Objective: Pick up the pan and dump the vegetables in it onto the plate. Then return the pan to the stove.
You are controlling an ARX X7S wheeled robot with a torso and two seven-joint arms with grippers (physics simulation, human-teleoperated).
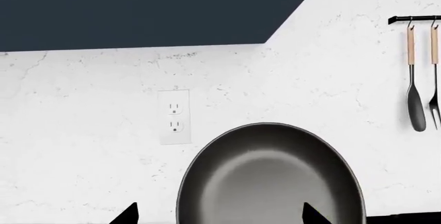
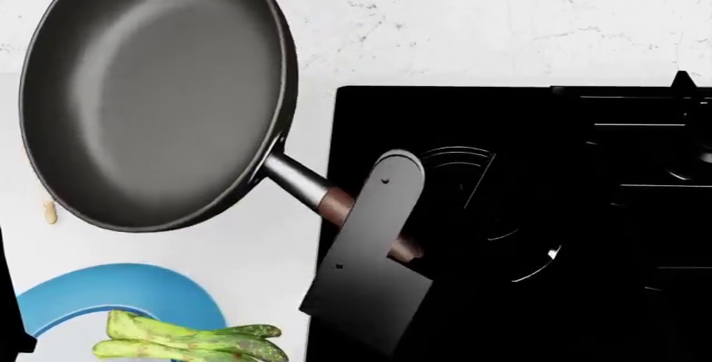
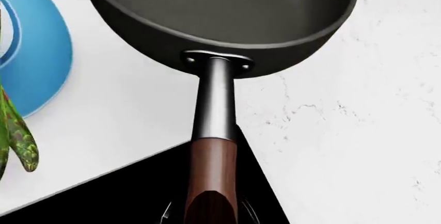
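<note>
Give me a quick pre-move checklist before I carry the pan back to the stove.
1. Round dark-grey frying pan empty: ok, no food shows inside.
2. Green asparagus spears on the blue-rimmed plate: ok, though the frame edge cuts them off.
3. Right gripper on the pan's reddish-brown wooden handle: ok, it is clamped there in the head view.
4. Pan level: not ok, it is tipped steeply, inside facing the head camera.
5. Black glossy gas cooktop burner free: ok as far as visible.
6. Left gripper state: open and empty, its fingertips are wide apart.
</note>
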